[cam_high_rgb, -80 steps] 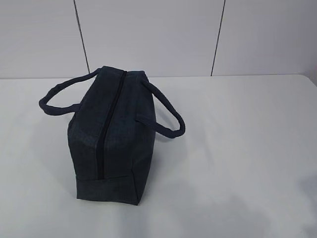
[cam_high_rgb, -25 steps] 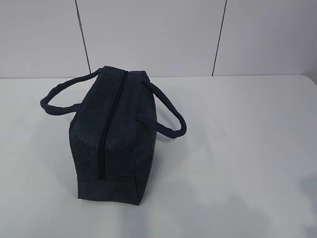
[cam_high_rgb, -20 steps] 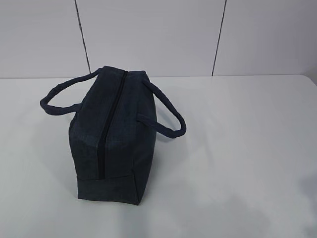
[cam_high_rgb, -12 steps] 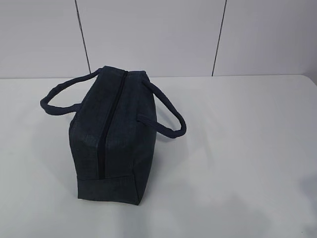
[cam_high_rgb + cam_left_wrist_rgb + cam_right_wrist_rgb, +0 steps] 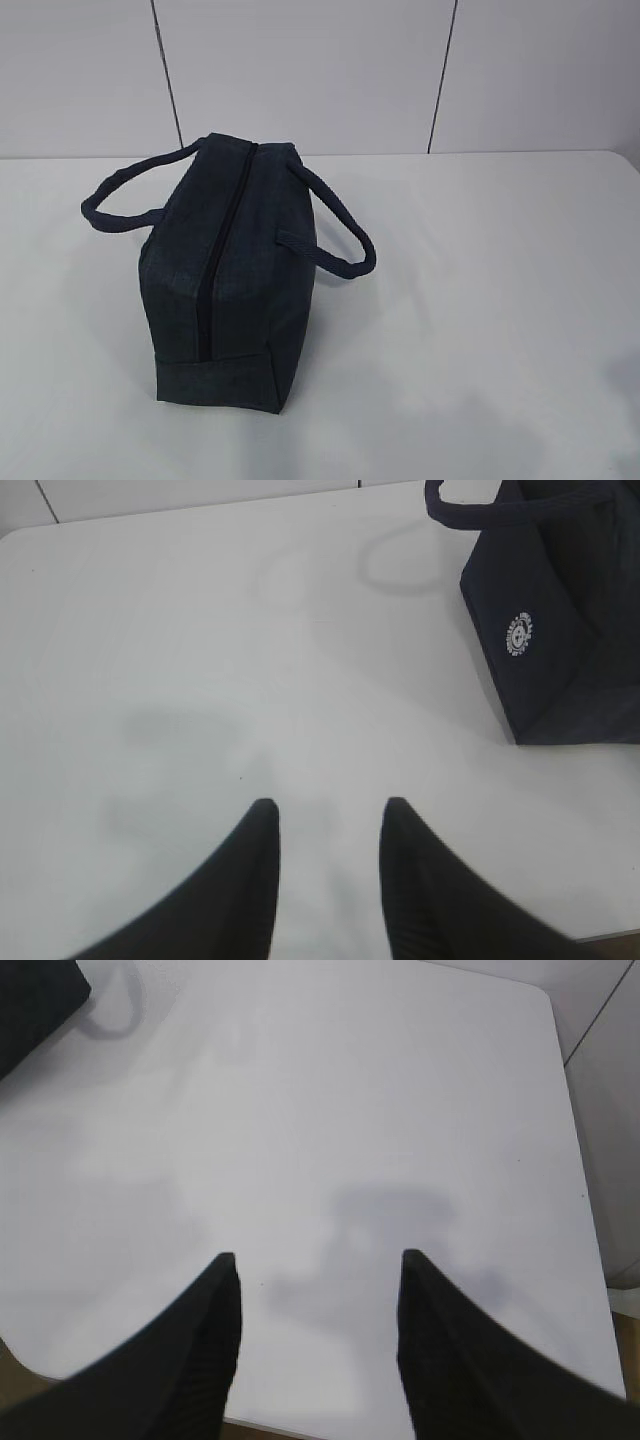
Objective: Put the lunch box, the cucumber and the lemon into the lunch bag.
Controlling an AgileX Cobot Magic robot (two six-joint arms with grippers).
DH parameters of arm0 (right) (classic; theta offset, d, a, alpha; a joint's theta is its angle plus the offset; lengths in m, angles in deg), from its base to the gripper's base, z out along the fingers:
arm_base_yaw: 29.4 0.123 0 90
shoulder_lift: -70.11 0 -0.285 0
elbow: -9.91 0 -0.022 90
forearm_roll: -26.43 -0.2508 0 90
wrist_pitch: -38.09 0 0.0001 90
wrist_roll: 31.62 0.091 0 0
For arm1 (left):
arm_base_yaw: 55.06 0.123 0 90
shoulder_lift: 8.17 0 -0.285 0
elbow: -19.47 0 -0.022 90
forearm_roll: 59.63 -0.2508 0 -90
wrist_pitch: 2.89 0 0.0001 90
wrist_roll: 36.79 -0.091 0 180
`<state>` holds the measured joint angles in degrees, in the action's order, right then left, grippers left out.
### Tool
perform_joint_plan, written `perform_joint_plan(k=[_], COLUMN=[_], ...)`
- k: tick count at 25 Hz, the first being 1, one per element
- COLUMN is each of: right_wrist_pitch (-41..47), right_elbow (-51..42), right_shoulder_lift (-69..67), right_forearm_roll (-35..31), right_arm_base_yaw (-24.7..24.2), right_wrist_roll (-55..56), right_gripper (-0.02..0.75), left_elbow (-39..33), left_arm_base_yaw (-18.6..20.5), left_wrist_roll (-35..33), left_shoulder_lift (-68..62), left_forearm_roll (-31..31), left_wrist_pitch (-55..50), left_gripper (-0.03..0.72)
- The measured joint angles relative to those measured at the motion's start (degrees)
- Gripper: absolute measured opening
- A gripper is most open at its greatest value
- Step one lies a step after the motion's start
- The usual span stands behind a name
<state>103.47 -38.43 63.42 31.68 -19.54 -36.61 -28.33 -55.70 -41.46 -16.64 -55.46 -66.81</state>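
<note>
Both pincers are held partly open and empty above the bare white surface (image 5: 500,300): the left pincer (image 5: 325,825) with a narrower gap, the right pincer (image 5: 318,1275) with a wider one. Farther off, the lunch bag (image 5: 225,280) is seen upright, its zipper (image 5: 222,255) apparently closed and its handles (image 5: 335,225) splayed to either side. No lunch box, cucumber or lemon is visible in any view. Before anything is loaded, the zipper pull should probably be located and the bag steadied by one pincer while the other opens it.
</note>
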Motion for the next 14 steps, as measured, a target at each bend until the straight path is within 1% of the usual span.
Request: perform_joint_plan(k=[14], right_wrist_pitch=[0.00], right_elbow=[0.00], right_shoulder_lift=[0.00], right_forearm_roll=[0.00], right_arm_base_yaw=[0.00], right_wrist_roll=[0.00], right_gripper=[0.368], left_elbow=[0.00], left_arm_base_yaw=[0.00], left_wrist_roll=[0.00], left_shoulder_lift=[0.00], left_forearm_roll=[0.00], left_wrist_pitch=[0.00], left_gripper=[0.244])
